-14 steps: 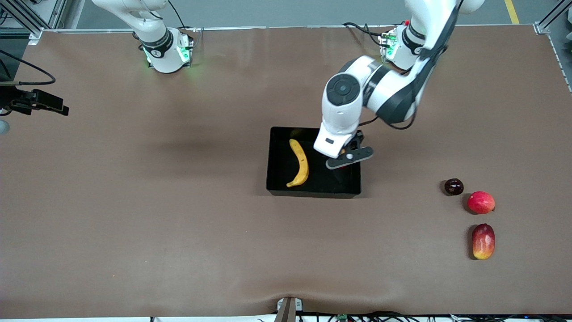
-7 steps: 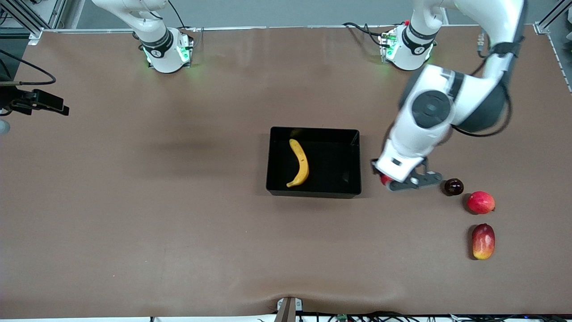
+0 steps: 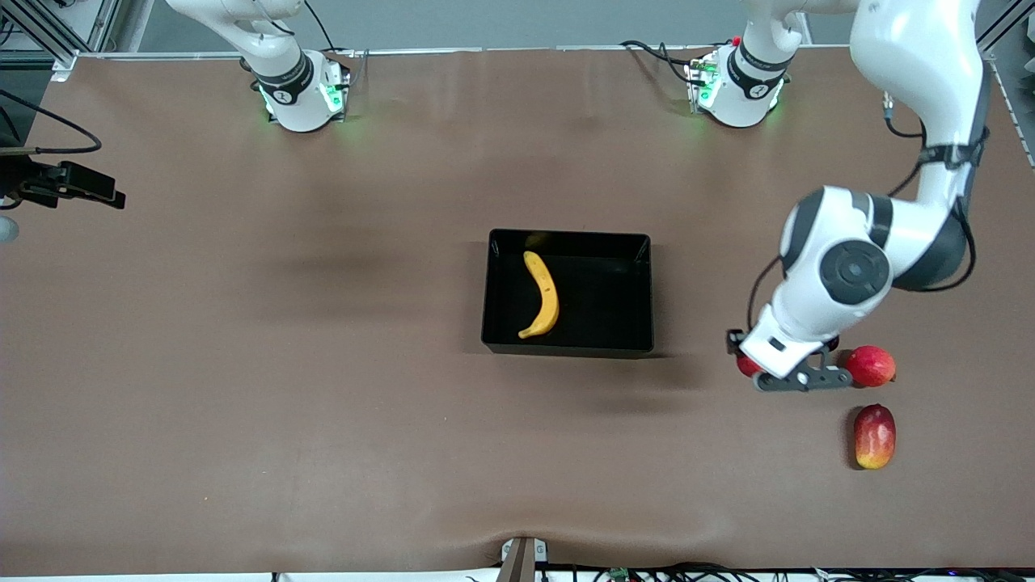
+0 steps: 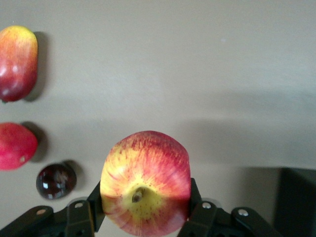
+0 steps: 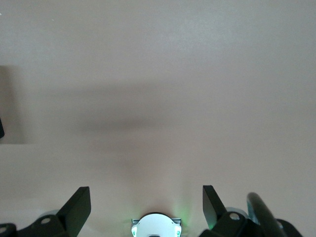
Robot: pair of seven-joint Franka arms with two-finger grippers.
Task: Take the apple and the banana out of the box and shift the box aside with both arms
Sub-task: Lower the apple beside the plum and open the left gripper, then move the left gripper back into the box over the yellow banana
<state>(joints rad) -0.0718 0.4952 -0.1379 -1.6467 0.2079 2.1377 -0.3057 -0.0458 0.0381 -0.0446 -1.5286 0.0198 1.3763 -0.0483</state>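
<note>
Left tool (image 4: 143,217): we see it clenched on the apple (image 4: 145,182), one black finger (image 4: 96,207) against each side of the fruit; in the front view it hangs over the bench (image 3: 242,404) toward the left arm's end, between the box (image 3: 566,349) and the loose fruits

Apple: we find it red with a yellow-streaked base and a short stem, held in the air and clear of the bench surface; in the front view only a red sliver of it shows at the tool

Right tool (image 5: 145,207): we see its two fingers spread wide with nothing between them, over bare bench near the right arm's base; that arm waits

Box: we see the black tray near the middle of the bench, well apart from both long edges

Banana (image 3: 543,293): we see it lying in the box, in the half toward the right arm's end, its curve running from the wall nearest the bases toward the wall nearest the front camera

Plain red fruit (image 3: 872,365): we see it on the bench just beside the left tool, toward the left arm's end edge

Mango (image 3: 874,436): we see it lying nearer the front camera than the plain red fruit, apart from it

Dark round fruit (image 4: 56,181): we see it in the left wrist view, small and glossy, resting beside the plain red fruit
</note>
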